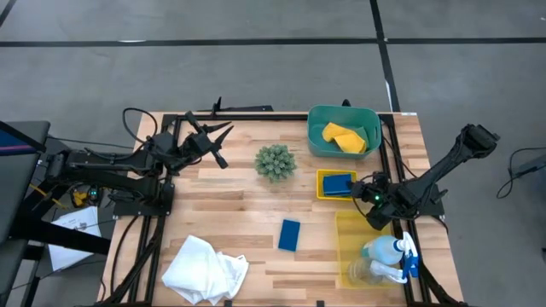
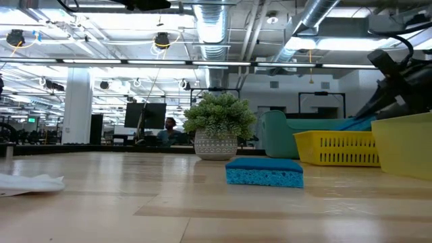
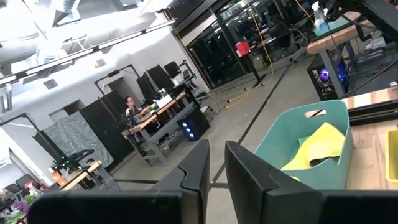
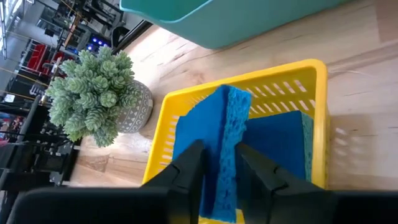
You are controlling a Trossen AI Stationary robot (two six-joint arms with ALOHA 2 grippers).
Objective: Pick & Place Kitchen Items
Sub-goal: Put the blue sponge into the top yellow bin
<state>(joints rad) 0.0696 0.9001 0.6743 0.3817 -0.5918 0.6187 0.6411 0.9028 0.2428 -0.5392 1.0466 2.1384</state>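
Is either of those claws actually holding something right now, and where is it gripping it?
The right gripper has a blue sponge standing on edge between its fingers, over the small yellow basket; whether it grips cannot be told. The left gripper holds nothing.
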